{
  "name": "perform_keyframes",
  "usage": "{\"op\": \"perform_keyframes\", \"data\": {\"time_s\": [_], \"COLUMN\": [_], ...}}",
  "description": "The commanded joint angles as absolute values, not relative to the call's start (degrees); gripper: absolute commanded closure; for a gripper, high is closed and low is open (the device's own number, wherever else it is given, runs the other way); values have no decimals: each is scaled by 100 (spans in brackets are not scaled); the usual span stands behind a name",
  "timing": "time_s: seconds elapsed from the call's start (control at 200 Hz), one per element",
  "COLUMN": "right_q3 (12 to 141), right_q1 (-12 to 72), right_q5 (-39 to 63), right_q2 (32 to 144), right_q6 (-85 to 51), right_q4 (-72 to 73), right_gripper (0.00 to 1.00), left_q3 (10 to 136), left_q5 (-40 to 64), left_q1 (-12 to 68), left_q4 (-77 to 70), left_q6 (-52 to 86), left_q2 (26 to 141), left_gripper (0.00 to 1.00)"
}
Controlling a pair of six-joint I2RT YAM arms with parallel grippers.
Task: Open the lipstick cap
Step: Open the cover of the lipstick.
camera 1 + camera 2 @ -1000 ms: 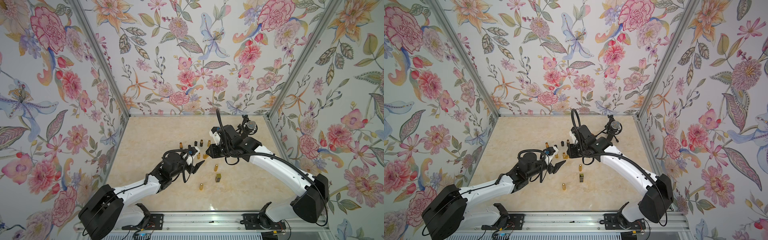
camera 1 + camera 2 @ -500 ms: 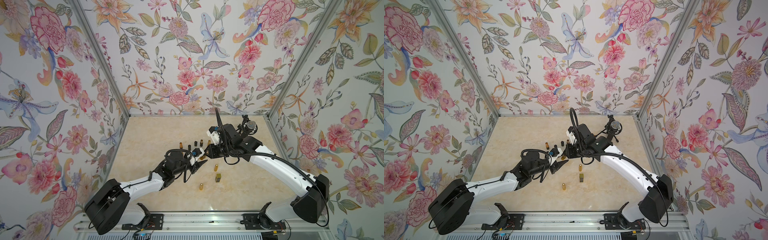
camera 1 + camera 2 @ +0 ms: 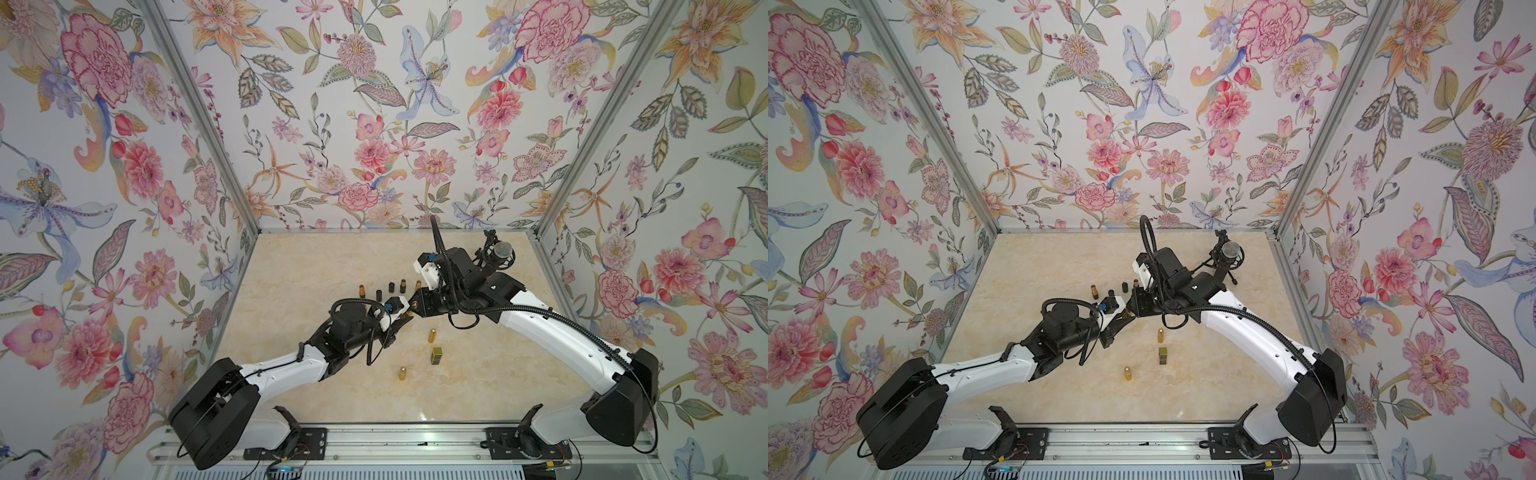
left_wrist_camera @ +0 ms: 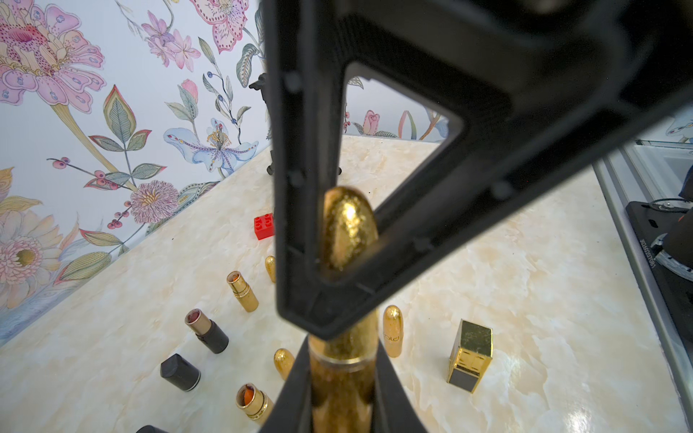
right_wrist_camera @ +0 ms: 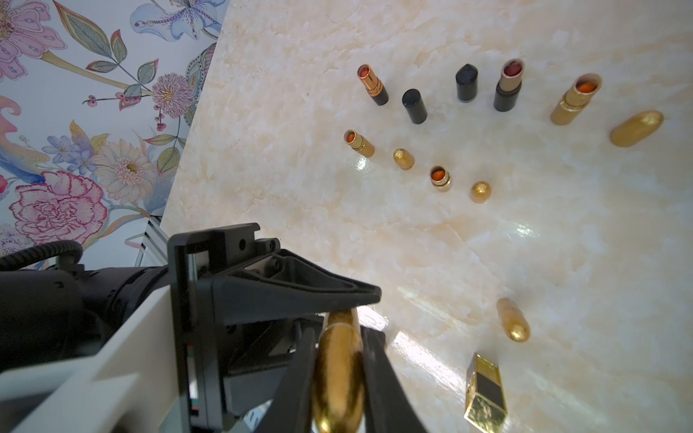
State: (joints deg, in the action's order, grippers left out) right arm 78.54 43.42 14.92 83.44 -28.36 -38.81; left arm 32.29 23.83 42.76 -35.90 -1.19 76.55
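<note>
A gold glitter lipstick (image 4: 343, 382) hangs above the table, held between both grippers. My left gripper (image 4: 343, 405) is shut on its base, just below the seam ring. The domed cap (image 4: 348, 228) points away from the left wrist camera, into the right gripper. In the right wrist view my right gripper (image 5: 337, 375) is shut on that cap (image 5: 337, 360), with a left finger (image 5: 300, 296) crossing just beyond it. The cap sits closed on the base. In both top views the left gripper (image 3: 401, 322) (image 3: 1121, 320) and the right gripper (image 3: 415, 309) (image 3: 1136, 307) meet tip to tip over the middle of the table.
Several uncapped lipsticks and loose black and gold caps stand in rows under the grippers (image 5: 442, 178). A square gold lipstick (image 3: 436, 356) and two gold bullet-shaped ones (image 3: 432, 335) (image 3: 402, 373) stand nearer the front. A microphone on a stand (image 3: 503, 251) is at the back right, with a red brick (image 4: 263, 226) nearby.
My left gripper has moved in towards the right gripper and shut on the lipstick's base. The right gripper has stayed shut on the cap, almost still.
</note>
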Motion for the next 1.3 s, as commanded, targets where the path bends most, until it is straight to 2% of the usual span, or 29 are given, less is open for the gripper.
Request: {"op": "perform_keyframes", "data": {"time_s": [0.0, 1.041, 1.191, 1.296], "right_q3": [7972, 8191, 7981, 7651], "right_q1": [4290, 3975, 3753, 3348], "right_q5": [1581, 2105, 1919, 1355], "right_q2": [8199, 7798, 7797, 7918], "right_q6": [-2891, -3118, -2951, -2772], "right_q4": [-3983, -3900, -3902, -3894], "right_gripper": [79, 78, 77, 77], "left_q3": [3269, 2268, 2149, 2042], "left_q5": [2452, 1681, 1646, 1544], "left_q1": [4317, 4248, 4237, 4236], "left_q4": [-3799, -4166, -4184, -4219], "left_q6": [-167, 390, 528, 647], "left_q2": [7559, 6932, 6699, 6498], "left_gripper": [86, 92, 92, 91]}}
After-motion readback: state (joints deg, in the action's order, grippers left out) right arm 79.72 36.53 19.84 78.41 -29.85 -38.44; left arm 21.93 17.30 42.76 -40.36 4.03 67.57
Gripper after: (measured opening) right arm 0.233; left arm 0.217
